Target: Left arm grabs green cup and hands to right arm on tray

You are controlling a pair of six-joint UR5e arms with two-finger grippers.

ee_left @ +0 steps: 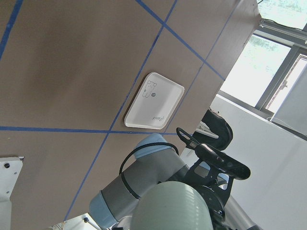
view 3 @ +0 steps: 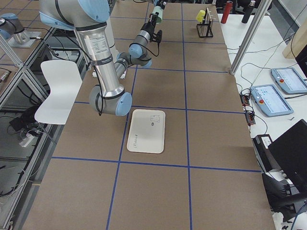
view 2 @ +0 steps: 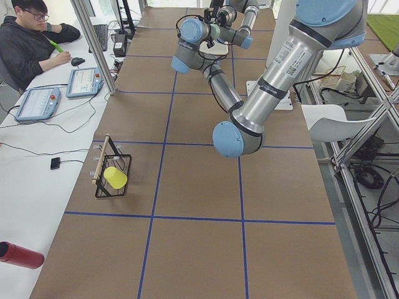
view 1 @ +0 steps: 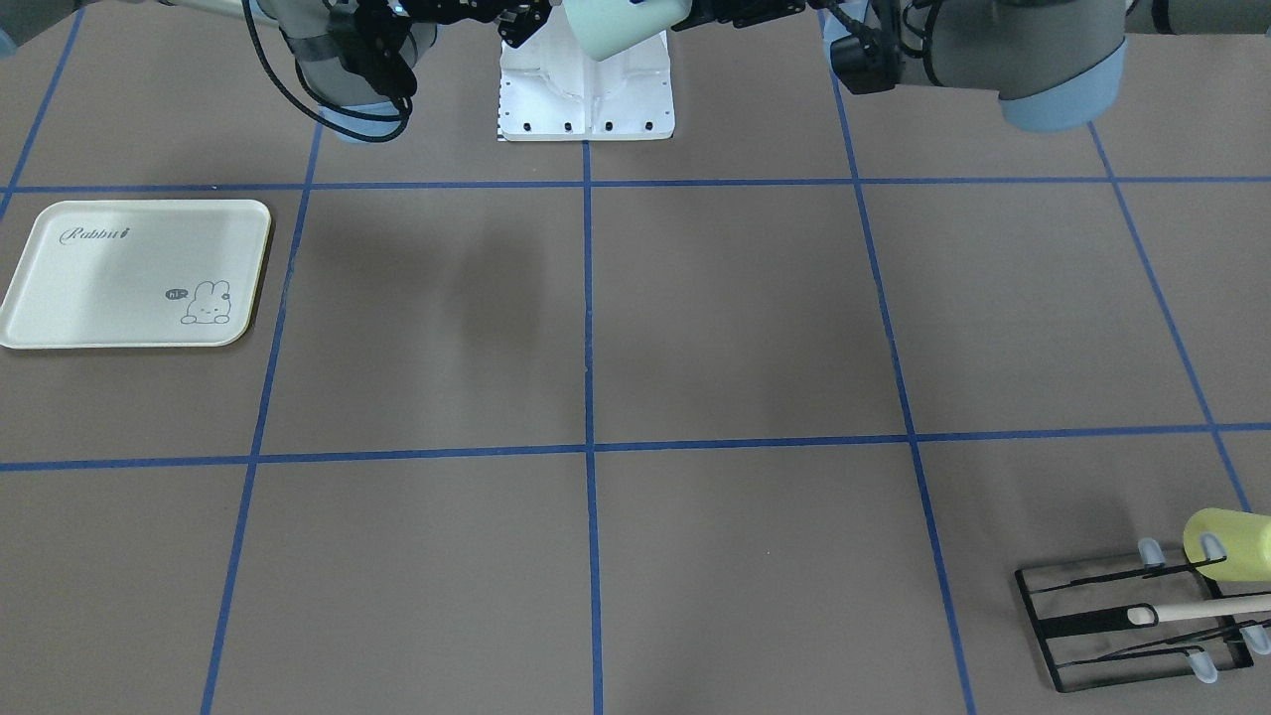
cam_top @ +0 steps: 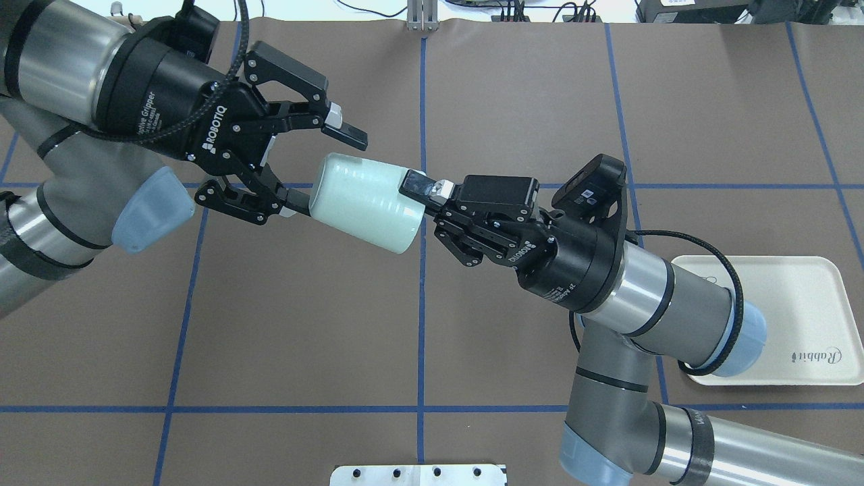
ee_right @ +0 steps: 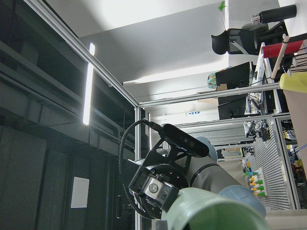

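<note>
The green cup (cam_top: 364, 202) hangs on its side in the air above the middle of the worktop (view 1: 745, 318), near the robot's white base plate (view 1: 586, 99), with its wider end turned towards the right gripper (cam_top: 425, 196); that gripper's jaws are closed on the cup at this end, one finger (cam_top: 420, 184) lying over the outer wall and its partner hidden; the left gripper (cam_top: 324, 169) has its jaws spread wide around the narrower, closed end, the upper finger standing well apart from the cup and the lower one just beside its base, contact not clear; the cup is smooth pale mint plastic, slightly tapered, with no handle; the tray (cam_top: 796, 304) lies flat on the robot's right side of the worktop, well apart from the cup, cream-white with rounded corners, a raised rim, a script word and a small bunny drawing, its edges parallel to the blue tape lines (view 1: 588, 298) and one corner close to a crossing of them, the right arm's elbow passing above its inner end; the worktop is matt brown, ruled into large squares; at its far left corner on the operators' side sits a black wire rack (view 1: 1122, 626) carrying a yellow-green cup (view 1: 1231, 544) and a pale wooden stick (view 1: 1201, 608).
</note>
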